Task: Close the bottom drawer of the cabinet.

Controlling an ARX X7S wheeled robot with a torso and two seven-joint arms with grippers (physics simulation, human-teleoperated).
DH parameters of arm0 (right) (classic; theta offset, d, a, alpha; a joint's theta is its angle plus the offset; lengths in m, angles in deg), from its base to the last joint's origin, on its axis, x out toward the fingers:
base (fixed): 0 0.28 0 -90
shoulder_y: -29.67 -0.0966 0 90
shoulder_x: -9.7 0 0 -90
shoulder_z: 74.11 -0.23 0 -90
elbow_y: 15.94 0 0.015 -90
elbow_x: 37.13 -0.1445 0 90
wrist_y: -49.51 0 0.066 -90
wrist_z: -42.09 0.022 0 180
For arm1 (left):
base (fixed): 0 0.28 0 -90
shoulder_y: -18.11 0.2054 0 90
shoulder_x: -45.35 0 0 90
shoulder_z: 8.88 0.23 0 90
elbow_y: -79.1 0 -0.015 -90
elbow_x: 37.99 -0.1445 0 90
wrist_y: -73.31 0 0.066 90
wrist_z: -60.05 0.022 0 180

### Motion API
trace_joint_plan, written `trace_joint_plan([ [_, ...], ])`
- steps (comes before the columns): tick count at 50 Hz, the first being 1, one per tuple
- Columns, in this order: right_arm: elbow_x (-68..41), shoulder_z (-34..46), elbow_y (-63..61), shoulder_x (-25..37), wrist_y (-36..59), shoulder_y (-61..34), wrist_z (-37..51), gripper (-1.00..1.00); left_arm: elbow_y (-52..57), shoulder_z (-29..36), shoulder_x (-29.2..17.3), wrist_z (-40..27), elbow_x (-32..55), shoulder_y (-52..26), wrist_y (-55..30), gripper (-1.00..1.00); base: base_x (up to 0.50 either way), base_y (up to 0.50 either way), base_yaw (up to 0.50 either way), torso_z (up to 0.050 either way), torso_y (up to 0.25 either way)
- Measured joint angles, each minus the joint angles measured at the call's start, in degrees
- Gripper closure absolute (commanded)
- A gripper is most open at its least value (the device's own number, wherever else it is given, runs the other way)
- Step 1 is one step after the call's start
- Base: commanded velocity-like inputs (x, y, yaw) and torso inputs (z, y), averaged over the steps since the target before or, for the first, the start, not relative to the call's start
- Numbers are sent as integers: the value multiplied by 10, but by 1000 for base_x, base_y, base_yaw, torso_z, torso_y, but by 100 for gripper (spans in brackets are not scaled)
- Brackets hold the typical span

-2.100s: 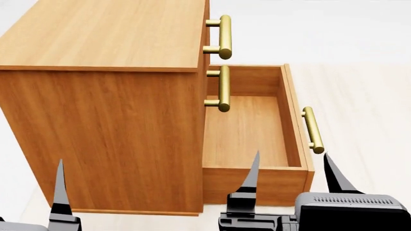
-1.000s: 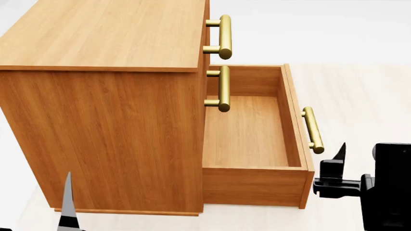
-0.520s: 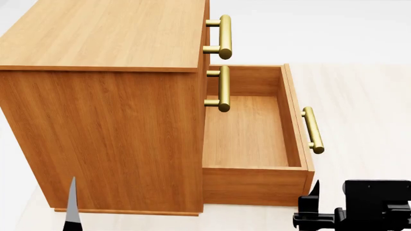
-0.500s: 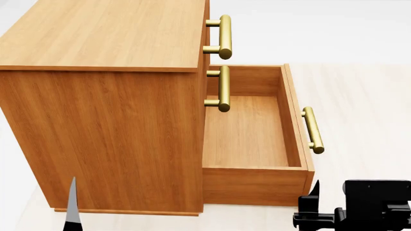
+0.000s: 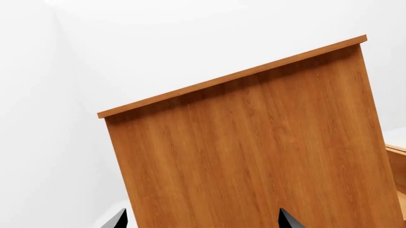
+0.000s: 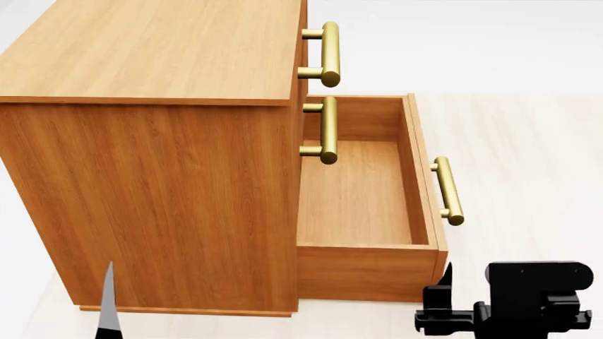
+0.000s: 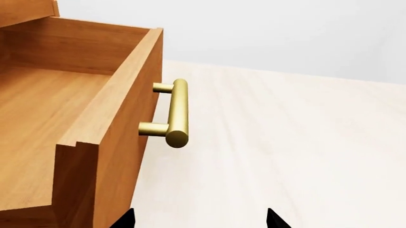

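The cabinet (image 6: 160, 183) is orange-brown wood grain and fills the left of the head view. Its bottom drawer (image 6: 363, 191) stands pulled out to the right, empty, with a brass bar handle (image 6: 448, 191) on its front. My right gripper (image 7: 201, 219) is open, with nothing between its fingers. It sits low beside the drawer front's near corner, below the handle (image 7: 178, 111). One of its fingertips (image 6: 445, 277) shows right by that corner in the head view. My left gripper (image 5: 203, 221) is open and faces the cabinet's side panel (image 5: 254, 152).
The two upper drawers are shut, and their brass handles (image 6: 330, 53) (image 6: 328, 131) stick out above the open drawer. Pale wood floor (image 6: 527, 155) stretches to the right of the drawer front. A white wall lies behind.
The right gripper swung from in front of the drawer's side out to the right, then down and left to the front's corner. The drawer front has shifted slightly toward the cabinet. The left fingertip dropped lower.
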Motion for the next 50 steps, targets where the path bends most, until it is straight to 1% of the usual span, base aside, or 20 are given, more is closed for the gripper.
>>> trace_joint_plan([
  [11,8,18,8,-15,-11,-6,-13,-100,4,2,-1,-2,0,0,-3,-100,0,0,0,0,0],
  [29,12,45,-16,-31,-13,5,-34,-100,5,12,-2,-6,-3,-2,-5,-100,0,0,0,0,0],
  [50,17,58,29,-70,-51,-16,-8,-100,5,23,-3,-10,-4,-1,-1,-100,0,0,0,0,0],
])
